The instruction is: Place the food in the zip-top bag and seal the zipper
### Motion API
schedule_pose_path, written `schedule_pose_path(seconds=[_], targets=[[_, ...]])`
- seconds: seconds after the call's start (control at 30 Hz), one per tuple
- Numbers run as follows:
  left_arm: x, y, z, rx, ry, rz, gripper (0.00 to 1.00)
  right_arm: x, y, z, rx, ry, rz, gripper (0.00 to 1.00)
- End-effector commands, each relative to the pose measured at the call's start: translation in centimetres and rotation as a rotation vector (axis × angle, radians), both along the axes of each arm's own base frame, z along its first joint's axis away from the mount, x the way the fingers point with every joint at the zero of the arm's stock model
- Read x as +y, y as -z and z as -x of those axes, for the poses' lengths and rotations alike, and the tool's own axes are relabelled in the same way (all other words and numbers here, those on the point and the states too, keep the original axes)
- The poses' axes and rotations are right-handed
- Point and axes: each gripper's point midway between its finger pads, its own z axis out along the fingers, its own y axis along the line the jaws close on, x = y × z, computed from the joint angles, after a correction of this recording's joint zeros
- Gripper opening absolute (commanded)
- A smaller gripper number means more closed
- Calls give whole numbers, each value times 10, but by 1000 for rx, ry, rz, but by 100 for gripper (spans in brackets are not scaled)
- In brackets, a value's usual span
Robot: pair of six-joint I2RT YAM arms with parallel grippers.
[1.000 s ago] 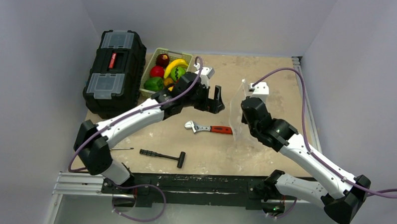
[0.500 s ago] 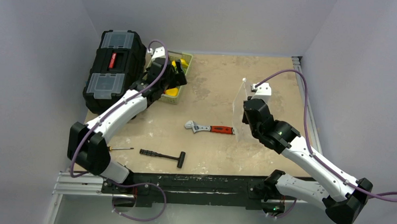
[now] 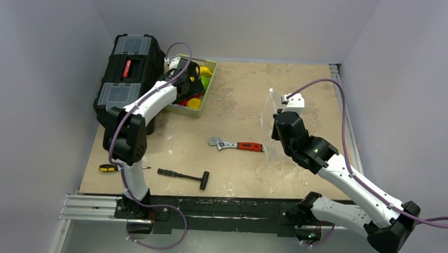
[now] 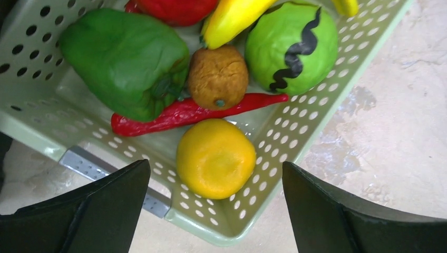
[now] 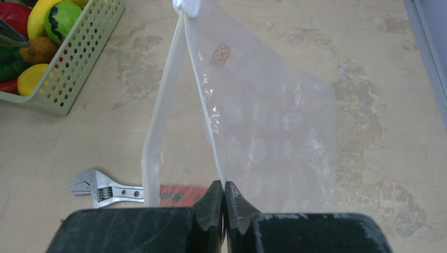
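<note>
While the left gripper [image 4: 215,167] hangs over the near corner of the pale green basket [image 4: 316,105], its jaws stand wide apart and nothing is between them. Inside the basket lies the food: a green pepper [image 4: 124,60], a brown round piece [image 4: 217,76], a long red chili [image 4: 184,113], an orange round fruit [image 4: 216,158] directly under the gripper, a green ball with a black wavy line [image 4: 290,45], a yellow banana [image 4: 232,18] and a red fruit [image 4: 174,8].

The right gripper [image 5: 224,192] is closed on one lip of the zip-top bag [image 5: 263,121] and holds it upright over the table [image 3: 302,78], well apart from the basket. The mouth of the bag is parted. The zipper [image 5: 157,105] runs along the lips, with its white tab [image 5: 187,6] at the far end. An adjustable wrench [image 3: 235,144] lies just beside the bag, and a black toolbox [image 3: 128,78] stands next to the basket.
</note>
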Motion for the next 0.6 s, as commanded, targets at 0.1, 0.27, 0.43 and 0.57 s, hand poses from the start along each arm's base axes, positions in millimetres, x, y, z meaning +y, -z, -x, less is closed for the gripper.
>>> schedule_pose_path(seconds=[0.1,0.27,0.43,0.57], targets=[[0,29,28,96,-53,54,96,9,-12,-1,-44,-40,-54,0],[-4,50,45,184,-40,75,96,13,-14,-1,-48,-59,-65,0],[-15,51,64,192,-19,104,96,12,-14,1,-49,-59,-71,0],[-39,48,83,202,25,126,96,12,-14,2,-49,-63,-79,0]])
